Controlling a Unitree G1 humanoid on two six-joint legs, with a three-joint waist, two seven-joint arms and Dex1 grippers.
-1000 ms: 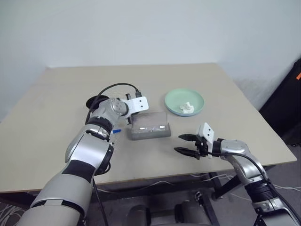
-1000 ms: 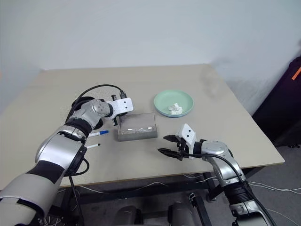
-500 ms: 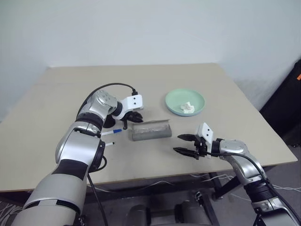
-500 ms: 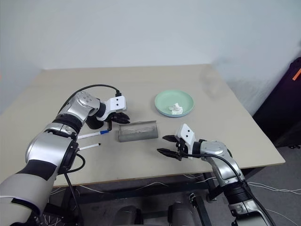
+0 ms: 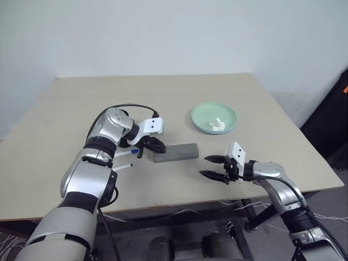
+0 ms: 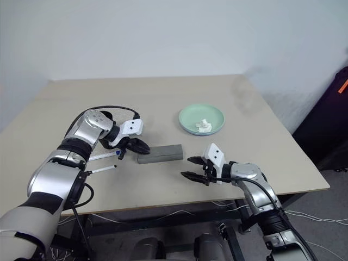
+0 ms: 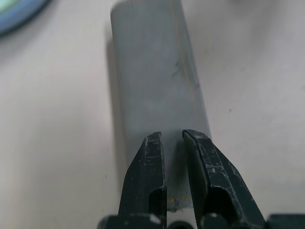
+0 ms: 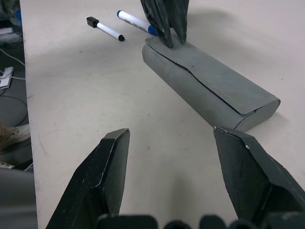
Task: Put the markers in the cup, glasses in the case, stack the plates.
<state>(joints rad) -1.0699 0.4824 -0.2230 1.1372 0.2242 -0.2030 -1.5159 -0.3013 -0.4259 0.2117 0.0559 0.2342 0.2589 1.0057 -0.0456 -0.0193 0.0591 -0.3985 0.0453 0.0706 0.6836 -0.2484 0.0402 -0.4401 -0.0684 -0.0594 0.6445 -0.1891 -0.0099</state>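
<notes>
On the worktop's (image 5: 65, 103) left, 2 markers (image 5: 124, 160) lie beside the closed case (image 5: 175, 152), which is touched by the left gripper's (image 5: 157, 145) nearly shut, empty fingers. Right gripper (image 5: 213, 166) is held open, empty. Markers are judged next.

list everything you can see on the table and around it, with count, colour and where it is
case: 1, grey, closed, mid-table in front of the robot.
markers: 2 visible, white barrels; one with a blue cap, one with a black cap, lying beside the case's left end.
plates: mint green one on top with a light blue rim showing under it, right of centre toward the far side.
white lump: 1, resting on the green plate.
table: 1, beige.
dark object: black with an orange mark, at the right edge of the head views; cannot tell what it is.
left claw: black, nearly shut, tips at the case's left end.
right claw: black, open, hovering right of the case, holding nothing.
</notes>
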